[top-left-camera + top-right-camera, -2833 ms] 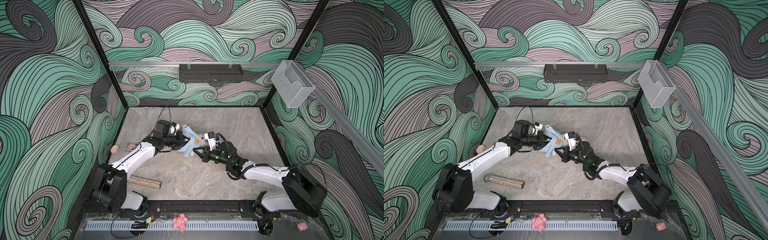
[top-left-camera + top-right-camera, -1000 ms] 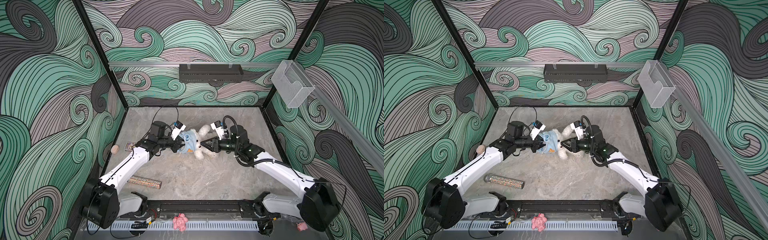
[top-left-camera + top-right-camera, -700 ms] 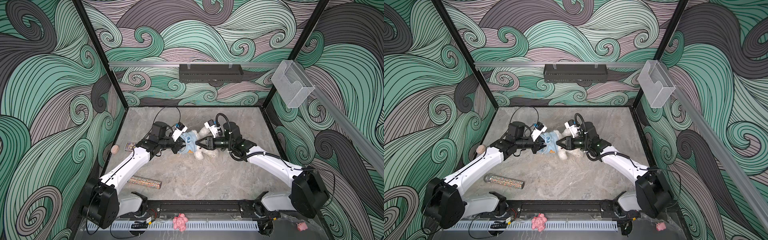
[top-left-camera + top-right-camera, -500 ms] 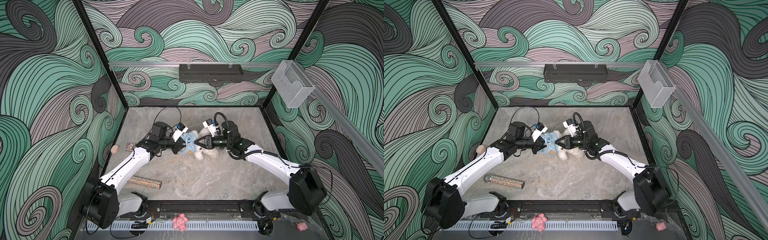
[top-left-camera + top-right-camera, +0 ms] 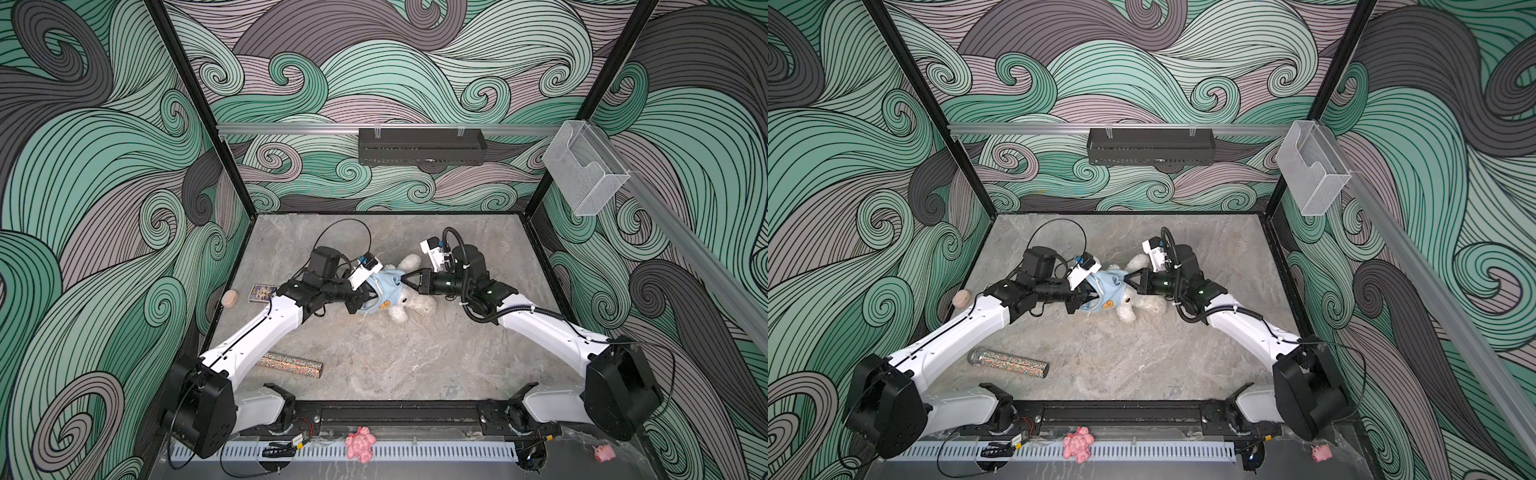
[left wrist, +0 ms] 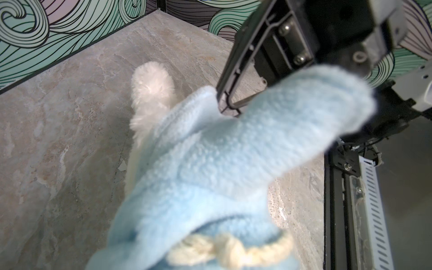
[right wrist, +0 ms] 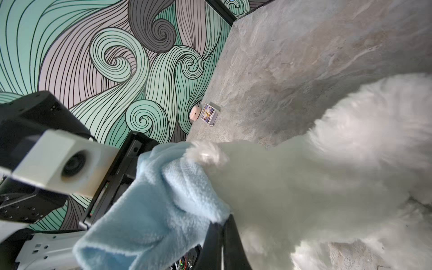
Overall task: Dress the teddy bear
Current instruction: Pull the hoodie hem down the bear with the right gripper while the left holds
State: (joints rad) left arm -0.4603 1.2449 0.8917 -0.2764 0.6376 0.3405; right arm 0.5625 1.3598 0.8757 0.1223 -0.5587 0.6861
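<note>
Dressing underway: teddy bear [image 5: 417, 306] is held half-clothed above mid-worktop [image 5: 415, 361].
Left pincer [image 5: 365, 297] closed on the blue fleece garment [image 5: 384, 291], which covers the bear's upper part; right pincer [image 5: 404, 282] nipped shut on the garment's opposite edge. Next move, as judged: spread the cloth and draw it down over the body. Bear's face and arms hidden; sleeve fit unclear.

At the centre of both top views the blue garment [image 5: 384, 286] covers part of the teddy bear [image 5: 413, 305] and the tips of the left claw [image 5: 365, 297]. In the right wrist view the bear's fur is blurred and cut off by the frame edge. The card [image 5: 262, 293], middle left, is unreadably small.
</note>
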